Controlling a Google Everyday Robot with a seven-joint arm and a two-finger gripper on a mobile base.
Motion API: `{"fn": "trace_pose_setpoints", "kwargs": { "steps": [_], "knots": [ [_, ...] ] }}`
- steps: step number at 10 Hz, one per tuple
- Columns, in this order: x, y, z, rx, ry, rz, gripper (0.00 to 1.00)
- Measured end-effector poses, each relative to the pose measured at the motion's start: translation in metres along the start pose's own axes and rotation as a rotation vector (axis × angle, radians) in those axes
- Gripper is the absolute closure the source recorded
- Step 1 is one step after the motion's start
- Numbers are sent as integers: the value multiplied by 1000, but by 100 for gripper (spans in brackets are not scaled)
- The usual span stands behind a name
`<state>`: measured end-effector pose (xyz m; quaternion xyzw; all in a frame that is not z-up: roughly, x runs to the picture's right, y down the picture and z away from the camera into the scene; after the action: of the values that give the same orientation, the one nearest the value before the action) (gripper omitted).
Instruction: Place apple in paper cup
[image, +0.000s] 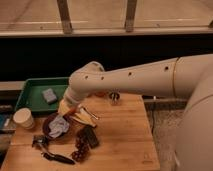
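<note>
Apple (63, 107) is being held by the gripper (67, 108), closed on it, above the table (120, 145). Paper cup (23, 118) is sitting nearby at approx. 8 o'clock. Apple is best being centred over cup's rim, lowered inside before letting go.

Apple (63, 106): a thin, angular, pale yellow-orange piece, held at the tip of the gripper (68, 108) above the left part of the wooden surface (125, 137), its outline partly merged with the gripper and so only partly visible. Paper cup (23, 118): a short cream-white cylinder with a rolled rim, standing upright with its mouth open upward at the left edge of the surface. The cup lies left of and slightly nearer than the apple, the two clearly apart.
</note>
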<state>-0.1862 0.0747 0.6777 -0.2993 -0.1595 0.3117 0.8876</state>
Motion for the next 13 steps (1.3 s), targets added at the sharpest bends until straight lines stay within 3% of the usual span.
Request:
{"fn": "trace_pose_setpoints", "kwargs": {
  "steps": [3,5,8,13],
  "knots": [
    [-26,9,15,-110,11,-30,100],
    [-38,10,22,-151,48,-48,100],
    [-42,12,23,-173,52,-46,100],
    [-42,13,23,-171,44,-46,100]
  ]
}}
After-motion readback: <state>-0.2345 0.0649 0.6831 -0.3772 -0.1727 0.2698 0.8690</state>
